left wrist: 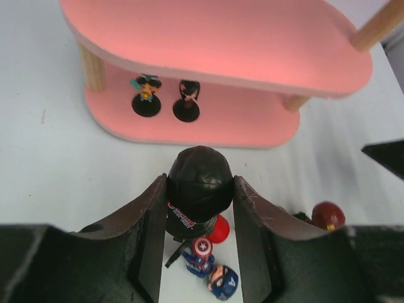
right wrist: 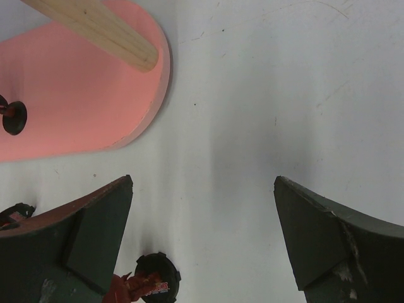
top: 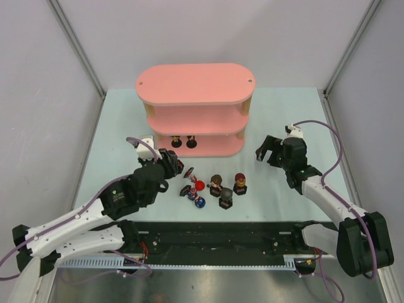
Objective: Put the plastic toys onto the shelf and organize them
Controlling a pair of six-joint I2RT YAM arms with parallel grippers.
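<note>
Left gripper (left wrist: 200,189): part-closed, clamped on black-headed figurine (left wrist: 199,180), one finger pressed to each side of the head. Held above the loose figs on the table (top: 120,126).

Directly under the grip: red-headed fig. (left wrist: 219,228). Just back toward the wrist: blue-headed fig. (left wrist: 223,282) w/ shield, tipped over. Off to the fingers' right: dark-red-headed fig. (left wrist: 327,215), partly hidden behind the right finger.

Straight ahead of the fingertips: shelf (left wrist: 252,50), near but not touching. On its lowest tier, ahead and slightly left of the grip: two figs upright side by side on black bases, teal-and-yellow fig. (left wrist: 146,95) left, dark-haired fig. (left wrist: 187,100) right.

Right gripper (right wrist: 203,183): wide open, holding nothing, only bare tabletop btwn the fingers. Hovering off the shelf's right end. Ahead-left of its fingers: rounded end of the pink bottom board w/ wooden post (right wrist: 101,28) above.

Beside its left finger, wrist side: black base (right wrist: 158,276) of a red fig., mostly cut off at frame edge.

Overhead: grey-headed fig. (top: 226,198) upright btwn the two grippers, nearer the left one.
</note>
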